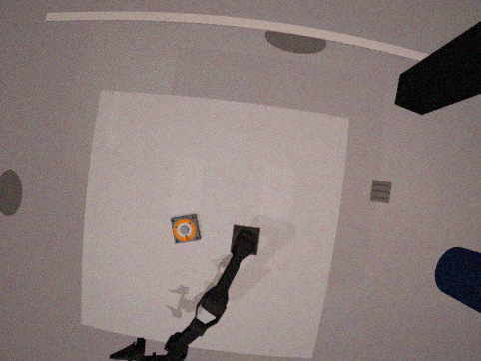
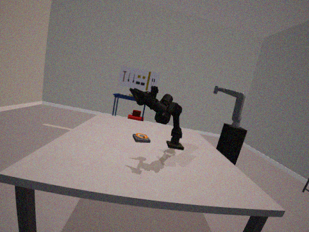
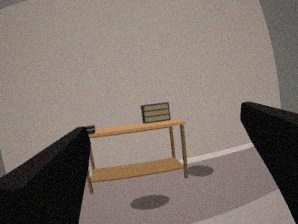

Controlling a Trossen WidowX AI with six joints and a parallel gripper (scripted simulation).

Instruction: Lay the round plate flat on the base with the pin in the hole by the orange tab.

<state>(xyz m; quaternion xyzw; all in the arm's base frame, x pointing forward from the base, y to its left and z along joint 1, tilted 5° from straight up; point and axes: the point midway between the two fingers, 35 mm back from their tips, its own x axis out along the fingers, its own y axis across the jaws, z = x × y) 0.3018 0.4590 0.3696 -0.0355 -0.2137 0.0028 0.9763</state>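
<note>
- the gripper [image 1: 131, 350] hangs past the near edge of the counter [image 1: 150, 150] in the top view, raised high and well apart from the work; its fingers are spread wide, released, with nothing between them.
- the wrist view looks out across the room at a wooden shelf [image 3: 136, 152], not down at the counter, so the hand is not yet aimed at anything.
- the arm [image 1: 225, 284] runs back from there to its mount, which sits nearer the right edge than the left.
- just left of the mount, toward the middle of the counter, lies the dark square base [image 1: 186, 228] with the round plate [image 1: 184, 229] on its post; the orange ring and grey centre hole are plain to see, the tab and pin too small to make out.
- judged step: the approach has not begun.
- the next move calls for swinging the hand over the plate, tipping it downward, then finding the tab before turning the plate.
</note>
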